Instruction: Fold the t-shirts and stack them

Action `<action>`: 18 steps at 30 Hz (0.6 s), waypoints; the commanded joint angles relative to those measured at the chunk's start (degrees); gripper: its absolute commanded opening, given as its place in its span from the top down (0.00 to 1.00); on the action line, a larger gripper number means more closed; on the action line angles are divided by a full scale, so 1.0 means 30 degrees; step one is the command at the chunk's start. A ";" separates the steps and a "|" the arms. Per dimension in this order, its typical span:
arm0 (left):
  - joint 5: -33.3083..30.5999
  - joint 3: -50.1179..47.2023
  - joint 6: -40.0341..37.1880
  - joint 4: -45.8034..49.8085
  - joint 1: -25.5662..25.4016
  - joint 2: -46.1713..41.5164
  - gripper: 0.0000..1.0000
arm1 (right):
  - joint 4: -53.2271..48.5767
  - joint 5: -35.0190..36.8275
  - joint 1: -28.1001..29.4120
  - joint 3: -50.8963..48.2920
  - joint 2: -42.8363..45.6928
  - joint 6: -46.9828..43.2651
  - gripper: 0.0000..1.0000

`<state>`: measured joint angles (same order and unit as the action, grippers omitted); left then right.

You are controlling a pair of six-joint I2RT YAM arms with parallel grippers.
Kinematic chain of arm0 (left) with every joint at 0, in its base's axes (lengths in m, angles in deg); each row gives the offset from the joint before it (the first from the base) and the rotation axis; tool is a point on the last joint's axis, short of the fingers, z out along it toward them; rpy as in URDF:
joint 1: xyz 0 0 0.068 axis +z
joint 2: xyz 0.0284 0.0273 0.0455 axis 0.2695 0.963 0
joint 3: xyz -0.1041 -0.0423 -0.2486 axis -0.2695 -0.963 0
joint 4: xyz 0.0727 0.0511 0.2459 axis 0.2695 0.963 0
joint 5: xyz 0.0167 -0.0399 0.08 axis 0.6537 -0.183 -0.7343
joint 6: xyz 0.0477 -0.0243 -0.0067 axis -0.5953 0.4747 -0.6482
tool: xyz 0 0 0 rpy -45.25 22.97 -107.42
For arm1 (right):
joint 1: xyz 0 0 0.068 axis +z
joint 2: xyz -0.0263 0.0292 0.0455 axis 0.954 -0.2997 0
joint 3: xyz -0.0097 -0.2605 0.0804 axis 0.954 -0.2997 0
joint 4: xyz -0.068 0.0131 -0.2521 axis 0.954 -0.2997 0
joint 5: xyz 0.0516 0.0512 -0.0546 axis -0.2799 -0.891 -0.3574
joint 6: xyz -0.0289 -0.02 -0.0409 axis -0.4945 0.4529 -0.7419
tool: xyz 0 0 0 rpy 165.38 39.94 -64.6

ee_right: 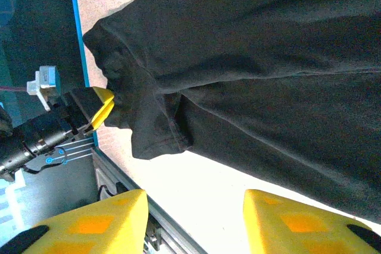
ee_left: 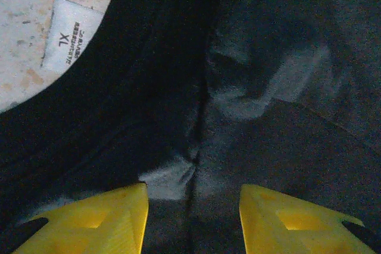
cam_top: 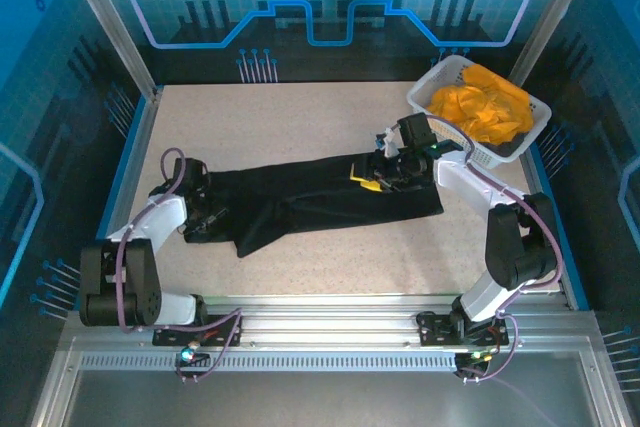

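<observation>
A black t-shirt (cam_top: 320, 202) lies folded into a long band across the middle of the table. Its white "XL" neck label (ee_left: 66, 38) shows at the left end. My left gripper (cam_top: 203, 219) hovers over that collar end, fingers (ee_left: 101, 221) apart with only flat cloth below the gap (ee_left: 193, 218). My right gripper (cam_top: 378, 175) is above the shirt's right end, open (ee_right: 193, 221) over the cloth, holding nothing. The black t-shirt (ee_right: 256, 69) spreads beyond its fingers. Orange-yellow t-shirts (cam_top: 485, 107) lie heaped in the basket.
The white lattice basket (cam_top: 432, 87) sits at the back right corner, close behind the right arm. Blue-edged rails (cam_top: 128, 162) border the table on both sides, and a metal rail (cam_top: 330, 312) runs along the near edge. The left gripper's yellow fingertip (ee_right: 102, 106) shows in the right wrist view.
</observation>
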<state>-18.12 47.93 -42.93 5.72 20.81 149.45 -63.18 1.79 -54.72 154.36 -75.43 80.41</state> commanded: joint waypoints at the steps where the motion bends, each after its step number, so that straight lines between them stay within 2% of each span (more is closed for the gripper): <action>1: 0.0749 -0.0292 -0.0792 -0.1066 0.0211 0.0527 0.54 | -0.0143 -0.0414 0.0086 0.0145 -0.0029 -0.0324 0.52; 6: 0.1251 -0.0339 -0.0440 -0.1540 0.0386 0.0538 0.55 | -0.0124 -0.0414 0.0051 -0.0033 -0.0029 -0.0300 0.52; 13: 0.1796 0.0000 0.1874 0.0325 0.0130 -0.0777 0.56 | -0.0009 -0.0359 0.0054 0.0169 -0.0402 -0.0158 0.52; 18: 0.1258 -0.0284 0.1996 -0.0111 0.0035 -0.0195 0.56 | -0.0027 -0.0495 0.0061 0.0572 -0.0760 -0.0114 0.52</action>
<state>-14.58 47.64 -38.41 4.39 21.05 148.07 -63.01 1.77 -54.72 154.40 -76.46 80.44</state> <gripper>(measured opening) 0.440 0.480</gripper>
